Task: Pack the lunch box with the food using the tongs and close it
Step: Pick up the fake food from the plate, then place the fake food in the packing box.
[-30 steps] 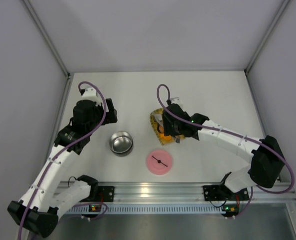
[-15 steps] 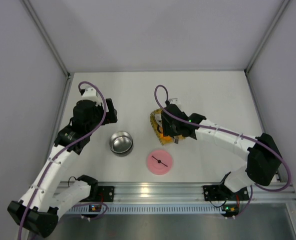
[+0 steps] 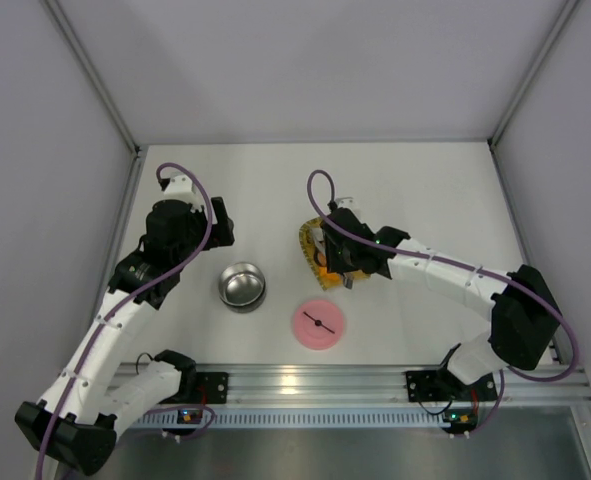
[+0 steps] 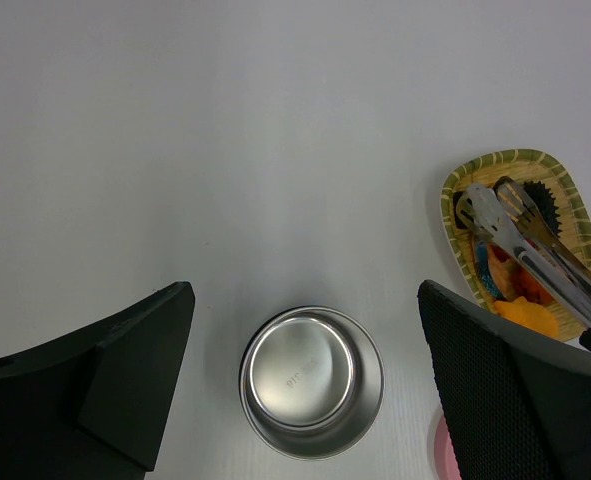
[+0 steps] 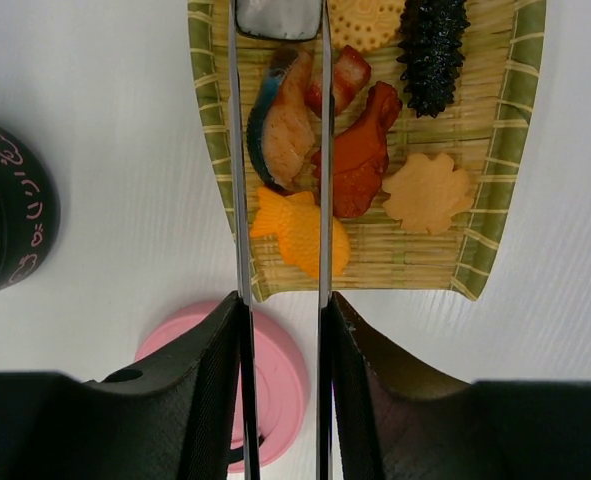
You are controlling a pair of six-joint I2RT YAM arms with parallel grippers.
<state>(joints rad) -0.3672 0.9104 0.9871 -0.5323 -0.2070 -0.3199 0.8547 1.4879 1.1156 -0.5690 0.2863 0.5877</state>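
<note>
- Right hand (image 5: 280,305): narrow, its 2 black fingers (image 5: 210,385) pressed against the outer sides of the pale slim tongs (image 4: 523,248), holding them.
- Both arms of the tongs run almost parallel from the hand out over the yellow woven shield-shaped tray (image 5: 495,150). Whether the tips touch anything I cannot tell.
- On that tray lie the small toy food pieces (image 5: 360,150): a red drumstick, a blue-and-orange fish slice, an orange fish-shaped cake, a pale flower biscuit and a dark spiky piece. The fish slice sits between the tongs' arms.
- Beneath the right hand, just beside the tray's near edge, lies the flat pink round lid (image 5: 280,390).
- Right arm reaches leftward from its base, elbow bent, wrist above the tray.
- Left hand (image 4: 302,295): wide, nothing between its fingers, hanging above the white bench (image 3: 425,190).
- Below it stands the small round shiny steel lunch box (image 4: 311,375), upright and uncovered, apart from tray and lid.
</note>
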